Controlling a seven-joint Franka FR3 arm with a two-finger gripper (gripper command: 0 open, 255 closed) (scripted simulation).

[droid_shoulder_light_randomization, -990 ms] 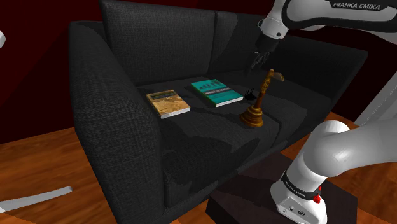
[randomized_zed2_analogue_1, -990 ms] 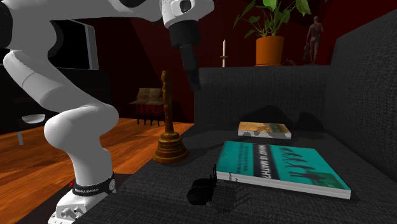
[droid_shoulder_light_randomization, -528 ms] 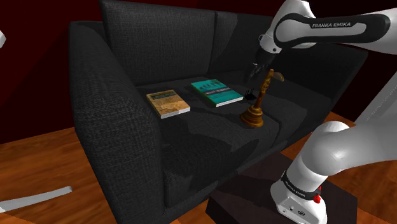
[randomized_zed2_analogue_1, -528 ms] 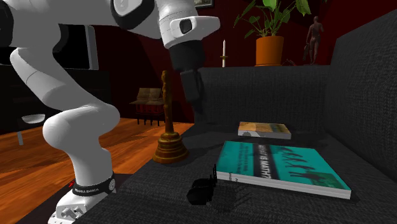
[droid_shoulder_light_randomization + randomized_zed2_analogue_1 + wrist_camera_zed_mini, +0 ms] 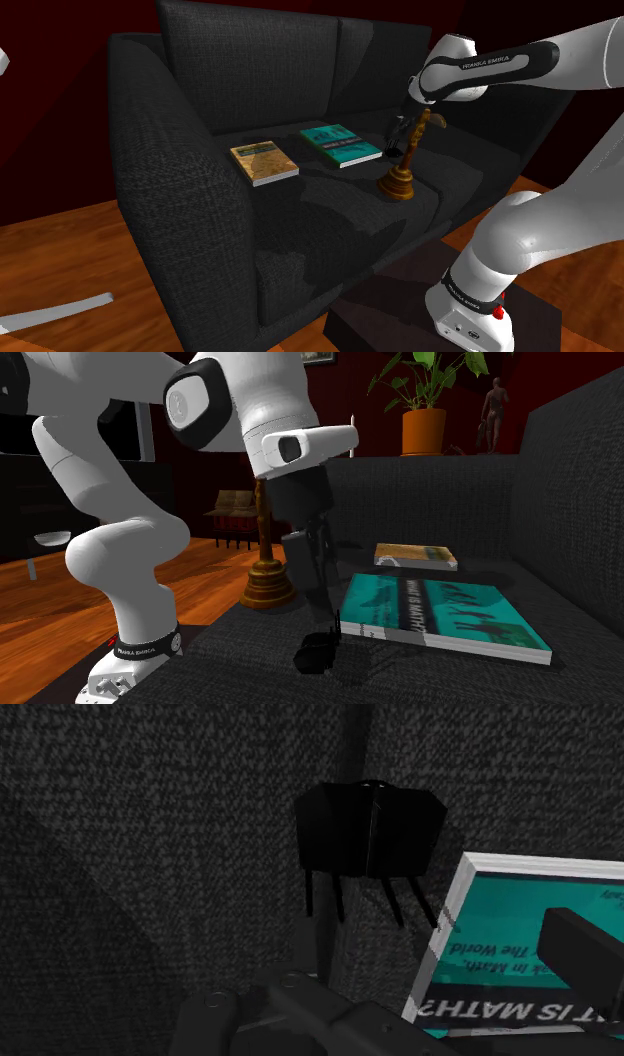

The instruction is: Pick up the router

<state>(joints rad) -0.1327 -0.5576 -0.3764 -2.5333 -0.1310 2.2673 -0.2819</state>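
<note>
The router (image 5: 365, 829) is a small black box with several thin antennas, lying on the dark sofa seat (image 5: 330, 195) right beside the teal book's corner. It is also seen as a dark lump at the seat's front (image 5: 320, 650) and just past the statuette (image 5: 392, 152). My black gripper (image 5: 320, 587) hangs a little above the router, pointing down at it, close beside the wooden statuette (image 5: 400, 170). It is open: one finger (image 5: 585, 939) stands far out to the side over the book, and nothing is between the fingers.
A teal book (image 5: 445, 614) lies next to the router, and a tan book (image 5: 264, 163) lies further along the seat. The tall wooden statuette (image 5: 267, 577) stands close to the arm. The sofa's back and armrest (image 5: 150, 140) wall in the seat. The stand (image 5: 400, 320) is below.
The arm has bent down and the gripper has dropped from about the height of the statuette's top to just above the router. The router, books and statuette have not moved.
</note>
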